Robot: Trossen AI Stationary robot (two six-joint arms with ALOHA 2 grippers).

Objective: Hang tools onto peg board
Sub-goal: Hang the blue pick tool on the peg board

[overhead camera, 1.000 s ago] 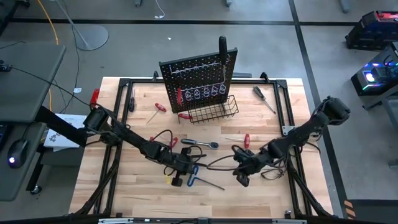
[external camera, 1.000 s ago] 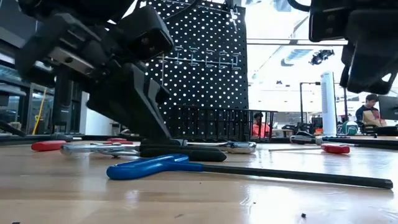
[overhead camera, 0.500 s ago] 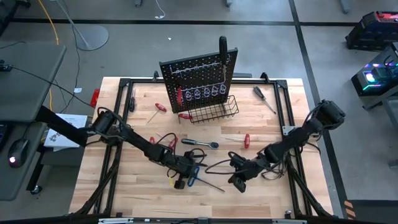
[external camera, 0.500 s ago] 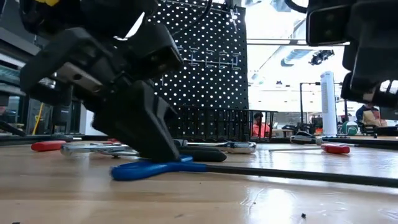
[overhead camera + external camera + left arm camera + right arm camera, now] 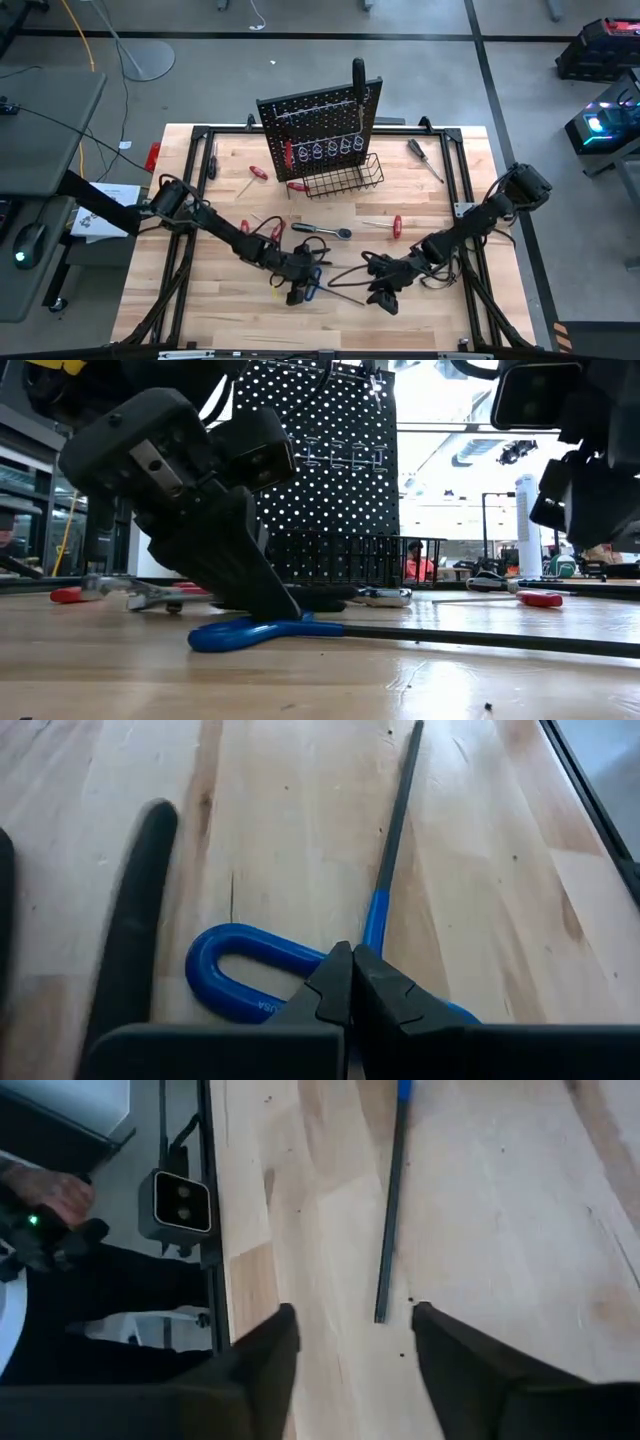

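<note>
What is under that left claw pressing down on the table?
A blue T-handled key lies under the shut left claw. Its handle's middle is hidden beneath the fingers; the black shaft runs out across the table.

Blue-handled hex key (image 5: 262, 631) with a black shaft, red-handled screwdrivers (image 5: 397, 226), black peg board (image 5: 318, 122) dotted with rows of holes, pale wood-grain surface (image 5: 230, 300), dark arms, black wire basket (image 5: 345, 178)
</note>
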